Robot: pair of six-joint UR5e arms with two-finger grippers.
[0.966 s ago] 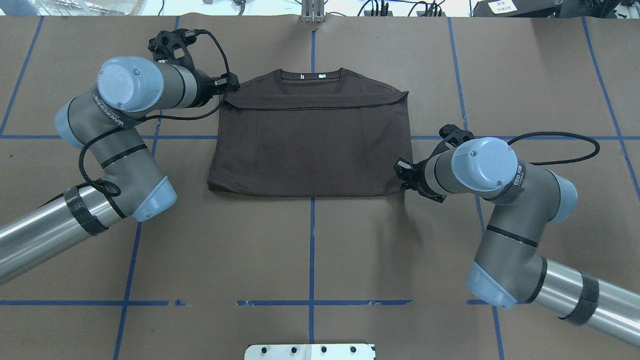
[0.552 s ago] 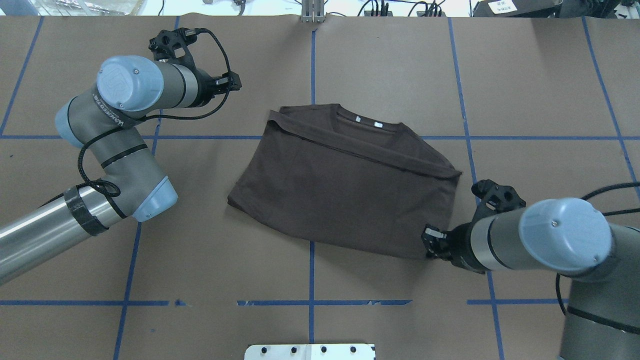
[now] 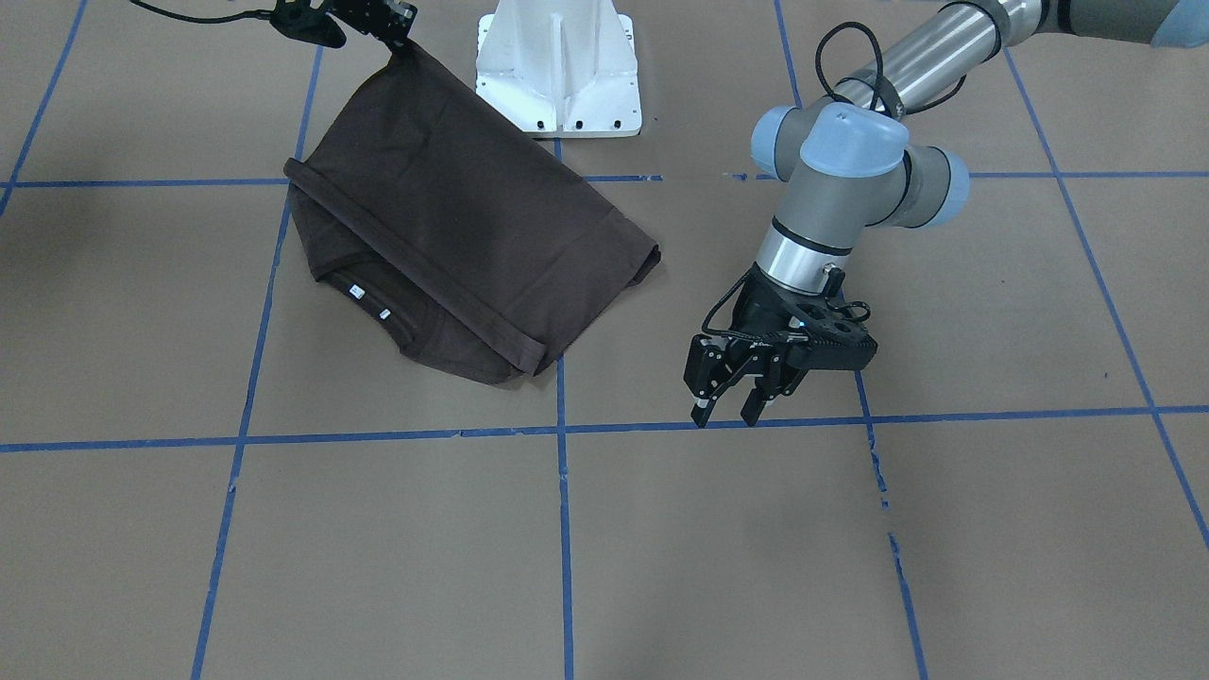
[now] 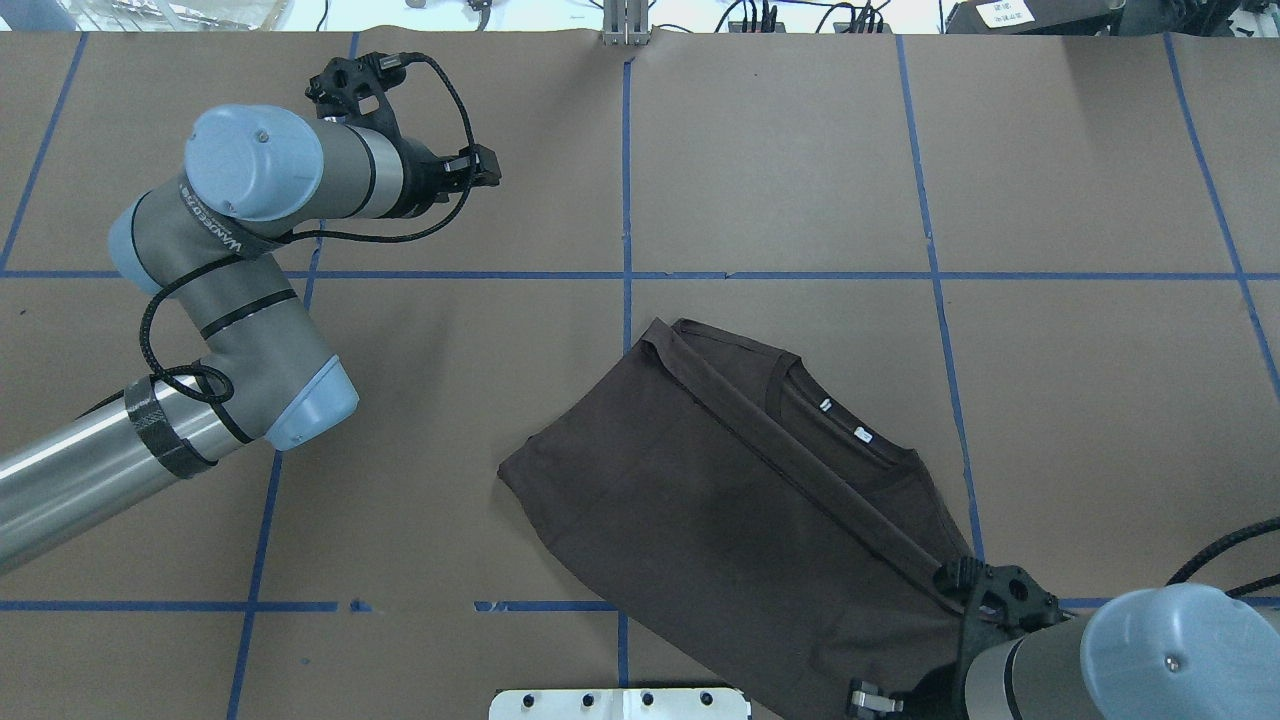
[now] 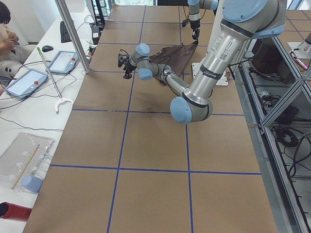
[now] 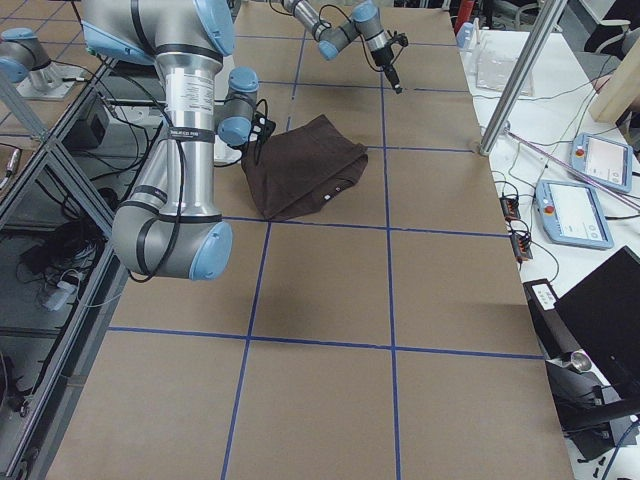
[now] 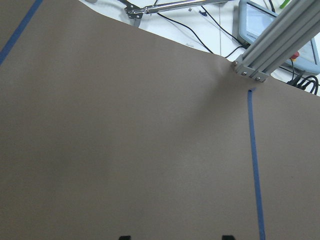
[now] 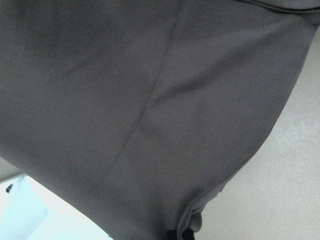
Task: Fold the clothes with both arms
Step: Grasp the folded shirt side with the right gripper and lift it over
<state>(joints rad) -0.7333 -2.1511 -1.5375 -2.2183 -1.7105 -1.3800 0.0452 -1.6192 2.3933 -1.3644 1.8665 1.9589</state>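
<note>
The clothes are one dark brown T-shirt [image 4: 740, 500], folded, lying askew on the near right of the table with its collar and white labels [image 4: 840, 420] showing. My right gripper [image 3: 397, 33] is shut on the shirt's near corner and lifts it slightly beside the base. In the right wrist view the shirt fabric [image 8: 150, 100] fills most of the frame. My left gripper [image 4: 488, 170] hovers open over bare paper at the far left, well apart from the T-shirt [image 3: 453, 217]. The front-facing view shows that left gripper [image 3: 725, 414] with its jaws spread and nothing between them.
Brown paper with blue tape lines [image 4: 625, 275] covers the table. The white pedestal base [image 3: 557, 66] stands at the robot's edge next to the shirt. An aluminium post [image 7: 280, 35] rises at the far edge. Tablets [image 5: 24, 80] and a person's arm lie on a side bench.
The right gripper has dragged the shirt from the far middle toward the robot's base and to the right, turning it. The shirt left the left gripper, which has barely moved.
</note>
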